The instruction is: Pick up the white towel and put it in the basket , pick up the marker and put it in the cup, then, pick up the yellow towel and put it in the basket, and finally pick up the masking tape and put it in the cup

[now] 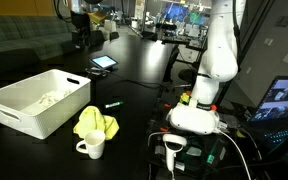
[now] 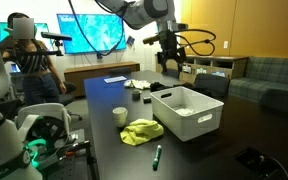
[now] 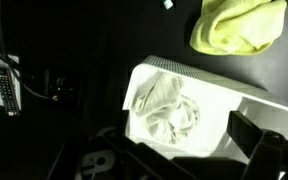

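Observation:
The white towel (image 3: 167, 110) lies crumpled inside the basket (image 3: 224, 95), seen also in an exterior view as a pale heap (image 1: 48, 99) within the bin (image 1: 34, 118). My gripper (image 3: 169, 152) hangs open and empty straight above it, high over the basket (image 2: 184, 126) in an exterior view (image 2: 169, 55). The yellow towel (image 1: 96, 124) (image 2: 141, 131) (image 3: 239, 25) lies beside the basket. The cup (image 1: 92, 147) (image 2: 120, 116) stands next to that towel. The marker (image 1: 112, 104) (image 2: 156, 156) rests on the dark table. The masking tape is out of view.
A tablet (image 1: 103, 62) lies further back on the black table. A laptop (image 1: 284, 100) sits by the arm's base (image 1: 196, 118). A person (image 2: 29, 55) stands beside the table. Small dark items (image 2: 139, 88) lie behind the basket.

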You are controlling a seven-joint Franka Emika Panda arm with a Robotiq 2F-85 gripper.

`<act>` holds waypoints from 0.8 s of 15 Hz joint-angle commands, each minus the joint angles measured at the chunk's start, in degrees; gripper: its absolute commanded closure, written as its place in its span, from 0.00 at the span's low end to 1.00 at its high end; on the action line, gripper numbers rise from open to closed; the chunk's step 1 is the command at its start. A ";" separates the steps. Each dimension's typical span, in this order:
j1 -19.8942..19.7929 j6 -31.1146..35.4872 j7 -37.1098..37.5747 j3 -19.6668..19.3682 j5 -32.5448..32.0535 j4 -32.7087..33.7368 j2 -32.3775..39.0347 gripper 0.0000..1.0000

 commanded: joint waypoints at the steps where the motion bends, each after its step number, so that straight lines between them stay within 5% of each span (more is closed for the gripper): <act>1: -0.97 8.39 -4.25 -1.17 1.61 -14.52 -4.81 0.00; 8: -1.39 27.25 -5.18 -1.26 5.06 -38.94 -6.06 0.00; 12: -1.00 34.98 -6.54 -1.12 5.26 -45.15 -2.97 0.00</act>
